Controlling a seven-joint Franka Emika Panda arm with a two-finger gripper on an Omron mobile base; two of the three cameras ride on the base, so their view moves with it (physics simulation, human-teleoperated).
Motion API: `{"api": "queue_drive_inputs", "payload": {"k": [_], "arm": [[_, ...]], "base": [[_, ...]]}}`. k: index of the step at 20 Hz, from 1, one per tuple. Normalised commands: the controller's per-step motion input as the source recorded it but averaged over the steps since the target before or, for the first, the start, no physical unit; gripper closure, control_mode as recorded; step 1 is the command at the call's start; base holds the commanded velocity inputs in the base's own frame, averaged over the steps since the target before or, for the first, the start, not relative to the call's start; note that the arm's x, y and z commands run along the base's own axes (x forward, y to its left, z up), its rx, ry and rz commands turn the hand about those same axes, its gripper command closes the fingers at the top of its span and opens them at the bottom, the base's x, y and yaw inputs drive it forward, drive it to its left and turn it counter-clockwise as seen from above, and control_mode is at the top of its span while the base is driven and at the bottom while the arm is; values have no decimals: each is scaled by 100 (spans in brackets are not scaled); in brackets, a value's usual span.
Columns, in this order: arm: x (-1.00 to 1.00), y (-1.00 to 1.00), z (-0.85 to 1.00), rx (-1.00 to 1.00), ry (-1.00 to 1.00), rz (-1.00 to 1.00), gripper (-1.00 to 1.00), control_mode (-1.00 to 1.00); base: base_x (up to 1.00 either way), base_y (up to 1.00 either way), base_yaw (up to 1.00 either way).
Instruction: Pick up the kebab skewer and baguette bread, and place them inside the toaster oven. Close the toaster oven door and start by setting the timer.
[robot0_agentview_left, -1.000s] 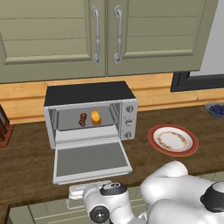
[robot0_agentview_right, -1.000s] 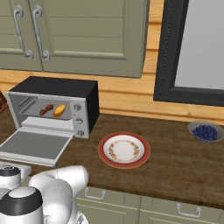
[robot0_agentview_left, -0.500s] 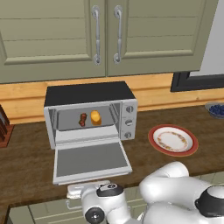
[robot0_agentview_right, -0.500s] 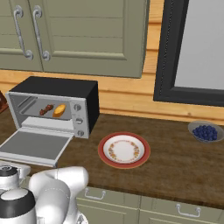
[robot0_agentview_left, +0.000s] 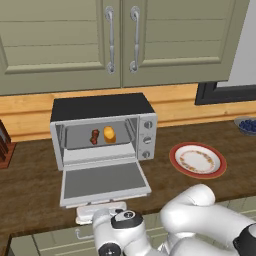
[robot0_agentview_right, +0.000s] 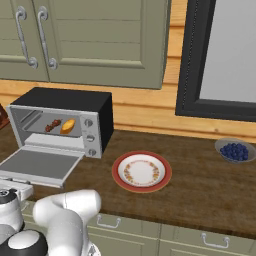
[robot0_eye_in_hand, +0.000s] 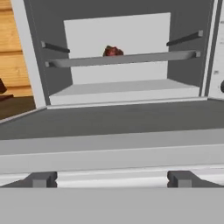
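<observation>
The toaster oven (robot0_agentview_left: 102, 107) stands on the counter with its door (robot0_agentview_left: 102, 180) dropped flat. On the rack inside lie the dark kebab skewer (robot0_agentview_left: 94, 136) and, to its right, the golden baguette bread (robot0_agentview_left: 109, 134). The right base view shows the same pair, skewer (robot0_agentview_right: 52, 125) and bread (robot0_agentview_right: 68, 126). My gripper (robot0_agentview_left: 100, 210) hovers low at the door's front edge, open and holding nothing. In the hand view the door's bar handle (robot0_eye_in_hand: 111, 178) runs close across the bottom. Beyond it are the door pane (robot0_eye_in_hand: 109, 122) and the skewer (robot0_eye_in_hand: 113, 51) on the rack.
A column of knobs (robot0_agentview_left: 147, 132) sits on the oven's right side. A red-rimmed plate (robot0_agentview_left: 197, 160) lies to the right of the oven. A bowl of blueberries (robot0_agentview_right: 235, 150) is farther right. A knife block (robot0_agentview_left: 4, 145) stands at the far left.
</observation>
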Motion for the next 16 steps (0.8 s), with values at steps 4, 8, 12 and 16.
{"api": "queue_drive_inputs", "payload": {"k": [4, 8, 12, 16], "arm": [[24, -1, 39, 0, 0, 0, -100, -100], [18, 0, 7, 0, 0, 0, -100, -100], [20, 0, 1, 0, 0, 0, -100, -100], [31, 0, 26, 0, -12, 0, -100, -100]], "base": [[0, 0, 0], [0, 0, 0], [0, 0, 0], [0, 0, 0]]}}
